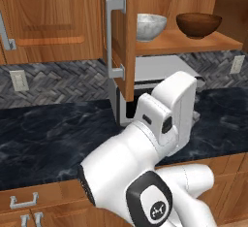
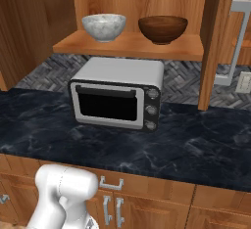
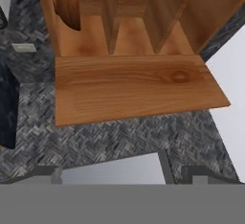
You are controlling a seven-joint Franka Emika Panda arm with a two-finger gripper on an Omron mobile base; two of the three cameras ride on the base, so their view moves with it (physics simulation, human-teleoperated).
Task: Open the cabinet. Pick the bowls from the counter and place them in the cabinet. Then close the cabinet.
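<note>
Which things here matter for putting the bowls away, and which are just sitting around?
Job:
reddish-brown wooden wall cabinet, doors open
whitish-grey speckled bowl, on its shelf
dark brown wooden bowl, beside it
black marble-look counter

Just there:
silver toaster oven
white wall outlet

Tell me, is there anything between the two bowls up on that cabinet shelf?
No. Between the speckled bowl and the wooden bowl there is just bare shelf, clearest in the right base view.

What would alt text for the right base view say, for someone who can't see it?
An open wooden wall cabinet holds two bowls side by side on its shelf, a speckled grey bowl on the left and a dark wooden bowl on the right. Below them a silver toaster oven sits on a black marble counter, with the robot arm at the lower left.
</note>
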